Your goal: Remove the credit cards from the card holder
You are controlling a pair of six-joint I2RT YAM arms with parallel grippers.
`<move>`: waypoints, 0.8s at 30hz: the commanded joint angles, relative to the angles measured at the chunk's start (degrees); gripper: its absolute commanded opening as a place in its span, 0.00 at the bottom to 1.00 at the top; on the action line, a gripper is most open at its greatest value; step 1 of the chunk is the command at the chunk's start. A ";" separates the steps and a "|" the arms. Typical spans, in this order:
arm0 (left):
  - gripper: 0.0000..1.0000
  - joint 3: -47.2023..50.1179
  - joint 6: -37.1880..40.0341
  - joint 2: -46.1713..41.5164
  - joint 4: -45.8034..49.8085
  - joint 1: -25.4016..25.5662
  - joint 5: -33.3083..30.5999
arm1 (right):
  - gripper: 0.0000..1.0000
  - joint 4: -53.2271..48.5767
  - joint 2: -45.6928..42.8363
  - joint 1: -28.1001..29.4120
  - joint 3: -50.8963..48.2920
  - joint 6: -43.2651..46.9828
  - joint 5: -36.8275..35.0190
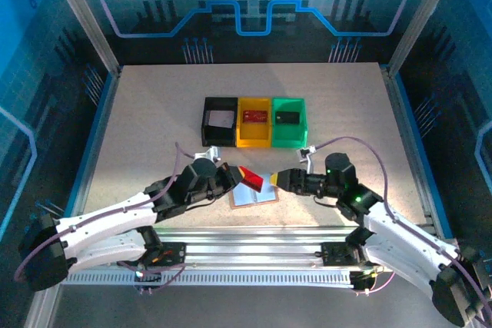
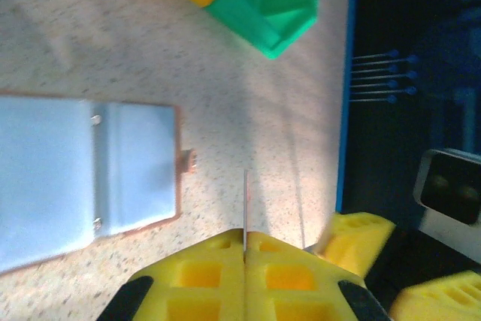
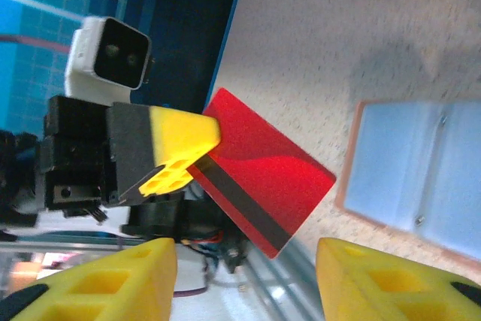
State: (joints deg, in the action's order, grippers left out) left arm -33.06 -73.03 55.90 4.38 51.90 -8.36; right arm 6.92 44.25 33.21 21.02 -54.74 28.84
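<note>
Notably, red card (image 3: 270, 159) broadside from right wrist, edge-on from left

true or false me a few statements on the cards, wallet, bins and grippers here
1. The left gripper is shut on a red card. True.
2. The wallet is folded closed. False: it lies open on the table.
3. The right gripper is clamped on the red card too. False: its jaws stand apart.
4. The green bin holds a black card. True.
5. The yellow bin has nothing in it. False: a second red card lies in it.
</note>
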 commanded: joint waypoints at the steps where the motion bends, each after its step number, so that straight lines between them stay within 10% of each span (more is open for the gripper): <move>1: 0.00 -2.14 -9.75 -1.46 13.65 -0.53 -1.49 | 0.55 -6.28 -3.41 1.25 -1.27 14.62 -5.59; 17: 0.00 -7.71 -25.64 -1.86 22.92 -1.45 5.75 | 0.63 15.30 -12.36 39.43 -13.96 50.80 -43.10; 24: 0.00 -8.44 -25.92 0.91 20.52 -1.45 10.08 | 0.56 27.60 -0.84 42.29 -13.32 58.13 -46.15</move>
State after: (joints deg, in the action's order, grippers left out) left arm -39.86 -97.65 56.07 25.06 50.78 -1.74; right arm 25.85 40.53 74.96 7.42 -2.76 -13.56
